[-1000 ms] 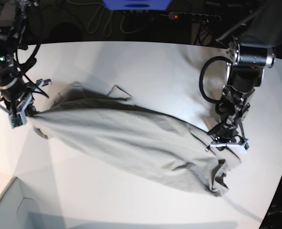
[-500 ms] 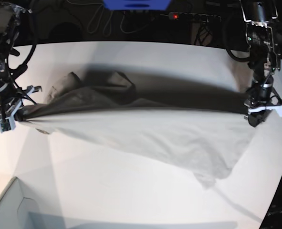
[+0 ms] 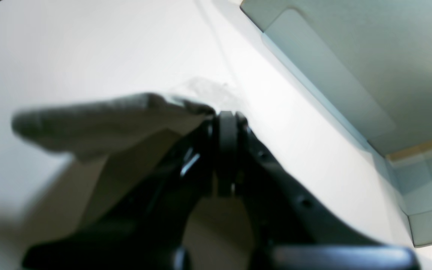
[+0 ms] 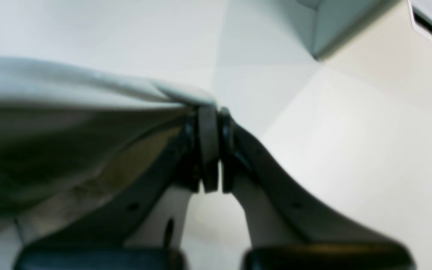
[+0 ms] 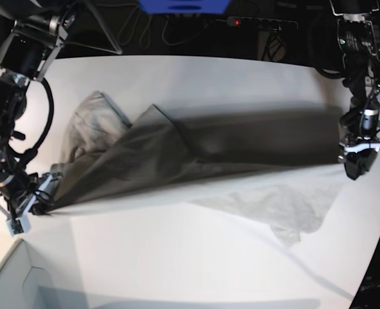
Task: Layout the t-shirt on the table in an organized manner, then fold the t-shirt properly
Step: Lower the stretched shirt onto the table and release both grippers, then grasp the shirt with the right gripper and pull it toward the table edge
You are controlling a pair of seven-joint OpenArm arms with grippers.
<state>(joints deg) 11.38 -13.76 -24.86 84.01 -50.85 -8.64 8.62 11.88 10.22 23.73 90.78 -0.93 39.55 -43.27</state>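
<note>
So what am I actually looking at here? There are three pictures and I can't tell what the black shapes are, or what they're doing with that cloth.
You are seeing a machine with two arms, each ending in a two-fingered clamp called a gripper. The wide picture looks down on the white table from above. The other two come from small cameras mounted on the arms' wrists, so the black shapes filling them are the gripper fingers seen from close behind.

In the wide view the left gripper appears on the right side, and the right gripper on the left. Both are shut on the t-shirt, a beige-grey garment, each pinching an edge. The cloth is stretched between them, partly lifted, with the rest trailing on the table. A pale box sits at the lower left corner.
</note>
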